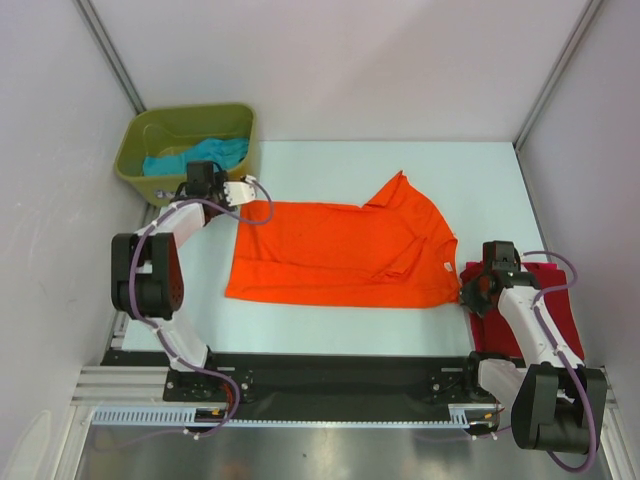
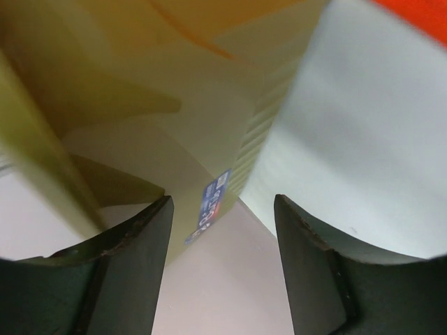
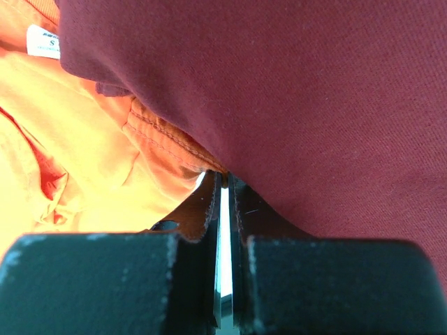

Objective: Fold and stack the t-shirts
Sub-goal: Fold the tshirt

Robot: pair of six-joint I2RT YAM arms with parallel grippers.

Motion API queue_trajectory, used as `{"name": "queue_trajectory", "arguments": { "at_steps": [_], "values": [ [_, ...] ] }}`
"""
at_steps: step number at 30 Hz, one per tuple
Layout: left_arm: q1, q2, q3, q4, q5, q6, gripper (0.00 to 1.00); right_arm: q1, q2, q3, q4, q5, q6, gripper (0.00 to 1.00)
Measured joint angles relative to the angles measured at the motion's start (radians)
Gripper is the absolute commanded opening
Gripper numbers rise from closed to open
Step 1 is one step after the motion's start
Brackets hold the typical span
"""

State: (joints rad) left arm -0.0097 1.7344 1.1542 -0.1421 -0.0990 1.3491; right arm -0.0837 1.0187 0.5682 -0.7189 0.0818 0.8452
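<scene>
Closed right pincer is set at bright orange cloth t-shirt's collar end; left pincer is parted, empty; corner beside it must be gripped, folded.

the bin sits at the counter's far left corner, with a first shirt in it. a second shirt lies spread mid-counter, its far left corner near the bin. a third shirt lies at the right near edge, touching the second shirt's right end and lapping its collar end. the left arm ends between bin and second shirt. the right arm lies over the third shirt.
</scene>
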Motion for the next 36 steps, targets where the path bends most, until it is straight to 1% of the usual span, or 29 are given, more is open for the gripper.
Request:
{"name": "queue_trajectory", "arguments": {
  "at_steps": [3,5,7,10,13,15,17,19,23,25,32,36],
  "values": [
    [0.033,0.079,0.046,0.028,-0.029,0.014,0.68,0.0,0.0,0.0,0.0,-0.001,0.0,0.0],
    [0.049,0.117,0.076,0.016,-0.051,0.013,0.74,0.0,0.001,0.0,-0.001,-0.002,0.0,0.0],
    [0.065,0.151,0.11,-0.004,-0.069,0.013,0.82,0.0,0.002,0.0,-0.002,-0.001,0.0,0.0],
    [0.069,0.164,0.15,-0.062,-0.082,-0.003,0.85,0.0,0.002,0.0,-0.006,0.0,0.0,0.0],
    [0.067,0.169,0.189,-0.113,-0.087,-0.034,0.86,0.0,0.002,0.0,-0.008,0.0,0.0,0.0],
    [0.064,0.181,0.204,-0.116,-0.106,-0.042,0.86,0.0,0.003,0.0,-0.009,0.0,0.0,0.0],
    [0.061,0.197,0.217,-0.115,-0.128,-0.043,0.83,-0.002,0.005,0.0,-0.009,0.0,0.0,0.0],
    [0.062,0.211,0.234,-0.114,-0.148,-0.05,0.83,-0.003,0.005,0.0,-0.009,0.0,-0.002,0.0],
    [0.069,0.213,0.241,-0.122,-0.148,-0.066,0.86,-0.006,0.004,0.0,-0.011,0.0,-0.004,0.0],
    [0.069,0.216,0.261,-0.153,-0.146,-0.069,0.87,-0.006,0.003,0.0,-0.011,0.0,-0.004,0.0],
    [0.076,0.288,0.429,-0.318,-0.155,-0.095,0.87,-0.008,0.003,0.0,-0.014,0.0,-0.004,0.0],
    [0.077,0.291,0.446,-0.356,-0.152,-0.102,0.88,-0.01,-0.001,0.0,-0.017,0.0,-0.004,0.0]
  ]
}}
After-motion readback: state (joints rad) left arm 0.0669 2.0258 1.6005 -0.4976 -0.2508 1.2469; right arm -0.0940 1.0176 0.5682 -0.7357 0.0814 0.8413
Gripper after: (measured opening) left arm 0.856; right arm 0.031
